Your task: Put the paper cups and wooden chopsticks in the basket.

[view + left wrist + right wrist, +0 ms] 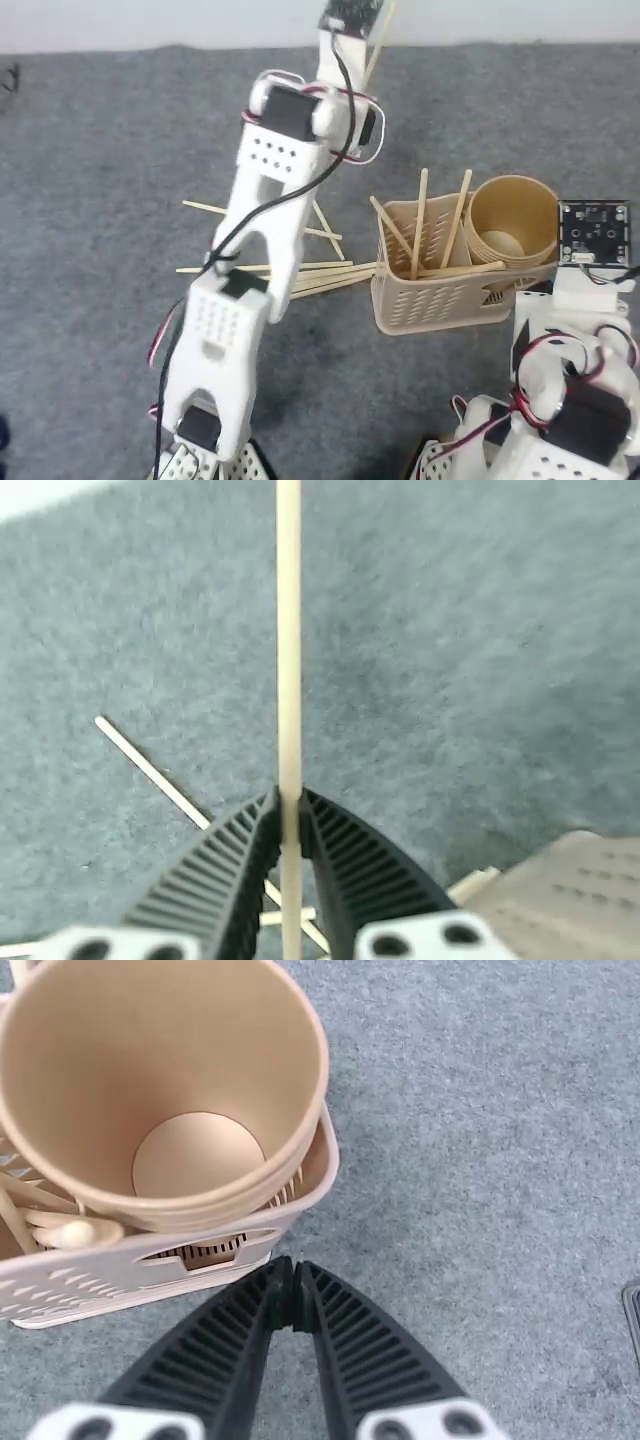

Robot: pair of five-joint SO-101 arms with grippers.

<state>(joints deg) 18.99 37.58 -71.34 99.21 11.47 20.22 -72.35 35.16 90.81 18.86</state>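
Clamped in the left end effector (290, 820) is a single wooden chopstick (289, 620). It is gripped partway along its length and is held well above the grey counter (480, 660). Its fingers are pressed against the stick from both sides. Below it, loose chopsticks (310, 272) are seen lying flat on the counter just beside the basket (440, 300), partly hidden under the left arm (265, 210).

The right end effector (293, 1295) is shut, with its fingers together and nothing held between them. It is positioned just beside the basket's outer wall, at the end where the paper cups (160, 1080) are stacked one inside another. In the other part of the basket, upright chopsticks (421, 225) are leaned against the walls, and one more is laid across near the rim.
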